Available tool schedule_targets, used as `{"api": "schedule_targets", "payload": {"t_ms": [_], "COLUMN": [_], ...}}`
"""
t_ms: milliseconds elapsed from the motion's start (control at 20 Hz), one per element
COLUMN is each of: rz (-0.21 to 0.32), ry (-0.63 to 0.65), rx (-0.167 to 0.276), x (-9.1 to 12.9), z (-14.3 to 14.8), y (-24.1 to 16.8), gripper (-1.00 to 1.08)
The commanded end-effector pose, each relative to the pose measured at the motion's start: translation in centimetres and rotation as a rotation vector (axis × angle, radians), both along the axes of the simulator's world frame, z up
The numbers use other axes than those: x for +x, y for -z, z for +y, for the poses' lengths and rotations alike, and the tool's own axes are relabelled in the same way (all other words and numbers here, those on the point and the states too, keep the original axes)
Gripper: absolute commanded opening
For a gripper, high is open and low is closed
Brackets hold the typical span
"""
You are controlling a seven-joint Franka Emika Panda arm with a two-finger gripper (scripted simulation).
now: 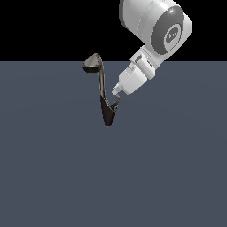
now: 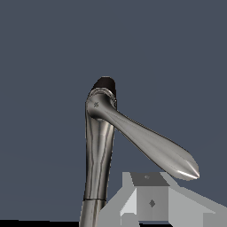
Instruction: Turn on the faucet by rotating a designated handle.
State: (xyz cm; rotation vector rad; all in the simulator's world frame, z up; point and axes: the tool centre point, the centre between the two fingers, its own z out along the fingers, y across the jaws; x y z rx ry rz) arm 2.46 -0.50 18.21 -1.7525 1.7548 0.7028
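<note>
The faucet (image 1: 107,113) stands on the grey floor, with a dark brown tapered body, a thin neck (image 1: 101,82) and a broad spout head (image 1: 92,63). Its handle (image 1: 116,104) is a short silvery hook branching off the body toward the exterior view's right. My gripper (image 1: 115,91) hangs just above that handle, tilted, with its fingers together and nothing held. In the wrist view the handle (image 2: 155,148) reaches out from the dark body (image 2: 105,84) toward my gripper (image 2: 150,201), and the neck (image 2: 97,155) runs out of the picture.
The flat grey floor (image 1: 53,168) spreads all around the faucet. My white arm (image 1: 155,26) comes down from the exterior view's upper right.
</note>
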Motion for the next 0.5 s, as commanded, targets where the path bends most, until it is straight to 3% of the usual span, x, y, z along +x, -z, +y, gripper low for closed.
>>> {"api": "schedule_targets", "payload": {"t_ms": [0, 450], "rz": [0.002, 0.019], "ry": [0.0, 0.003], "rx": [0.0, 0.002], "x": [-0.3, -3.0], "z": [-0.4, -4.0], "y": [0.5, 4.4], "gripper": [-1.0, -1.0]}}
